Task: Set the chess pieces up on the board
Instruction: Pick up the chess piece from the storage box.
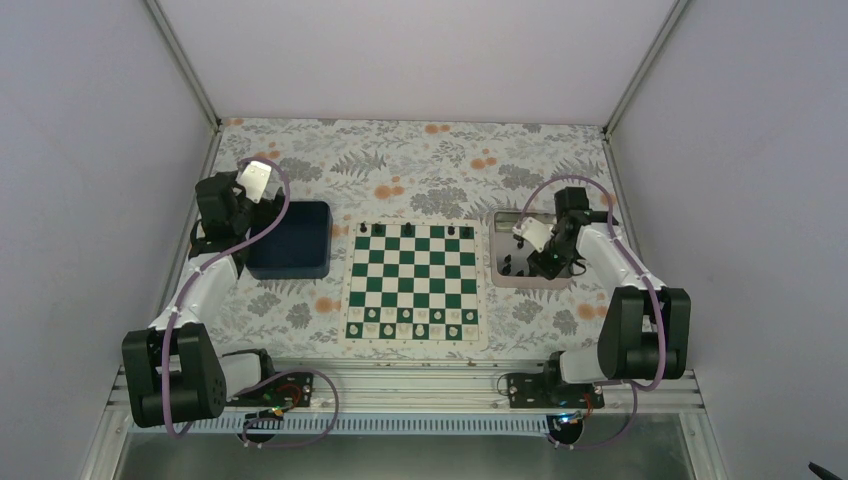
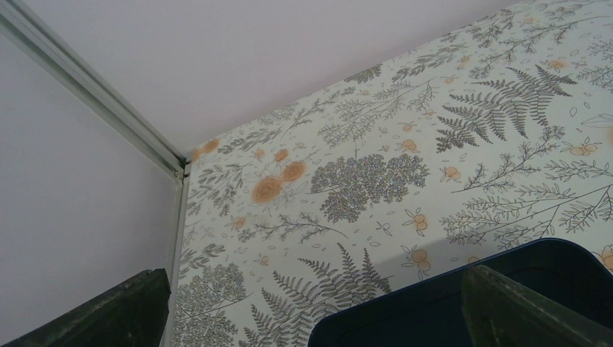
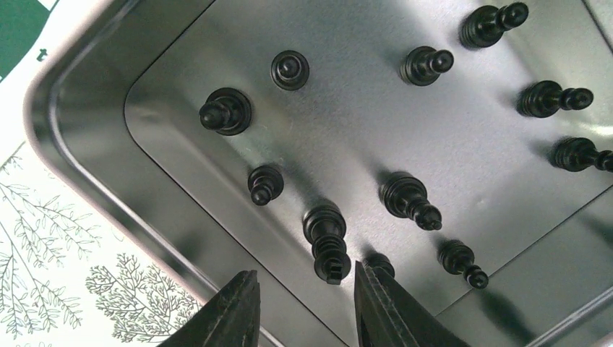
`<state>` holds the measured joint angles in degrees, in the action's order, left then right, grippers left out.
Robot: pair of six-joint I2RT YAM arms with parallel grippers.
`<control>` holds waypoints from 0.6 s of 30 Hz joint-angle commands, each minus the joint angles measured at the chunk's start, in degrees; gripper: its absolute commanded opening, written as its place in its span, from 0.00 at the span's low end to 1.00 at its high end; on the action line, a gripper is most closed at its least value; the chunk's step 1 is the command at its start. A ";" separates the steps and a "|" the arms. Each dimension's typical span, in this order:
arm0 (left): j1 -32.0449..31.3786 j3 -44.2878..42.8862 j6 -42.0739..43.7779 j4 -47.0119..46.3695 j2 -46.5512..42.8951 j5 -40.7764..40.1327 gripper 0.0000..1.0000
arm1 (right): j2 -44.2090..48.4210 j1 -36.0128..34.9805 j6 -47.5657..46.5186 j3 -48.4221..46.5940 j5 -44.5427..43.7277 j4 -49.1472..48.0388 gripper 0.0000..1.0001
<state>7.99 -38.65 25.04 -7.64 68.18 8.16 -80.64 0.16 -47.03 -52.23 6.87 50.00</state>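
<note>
floral-print table (image 1: pixel 400 165), pale lilac walls (image 1: pixel 80 150). board (image 1: pixel 413 285) mid-table; few black pieces (image 1: pixel 409 230) on far row, rest upright in tray (image 3: pixel 87 166) at right. right gripper (image 3: pixel 306 278) part-open astride one piece; left gripper (image 2: pixel 316 272) wide apart by bin (image 1: pixel 290 240).

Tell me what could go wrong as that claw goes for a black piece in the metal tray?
The right gripper straddles a tall black piece off-centre, nearer one finger; closing might tip or shove it instead of gripping. A smaller piece stands right beside that finger and could get knocked over or pinched too. The tray floor looks slick, so a nudged piece may skid.
</note>
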 commanded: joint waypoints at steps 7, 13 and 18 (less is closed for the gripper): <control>0.27 -0.74 -0.08 -0.32 0.18 0.89 1.00 | -2.04 0.95 -0.23 0.71 -0.01 -2.51 0.35; 0.27 -0.73 -0.08 -0.36 0.34 0.89 1.00 | -3.94 1.80 -0.50 1.24 -0.81 -4.09 0.35; 0.26 -0.72 0.01 -0.36 0.55 0.81 1.00 | -5.07 2.25 -0.79 1.23 -0.34 -4.60 0.33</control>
<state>7.99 -38.65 25.04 -7.64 68.23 8.16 -84.68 1.67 -47.09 -51.59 6.48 46.85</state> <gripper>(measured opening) 0.999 0.348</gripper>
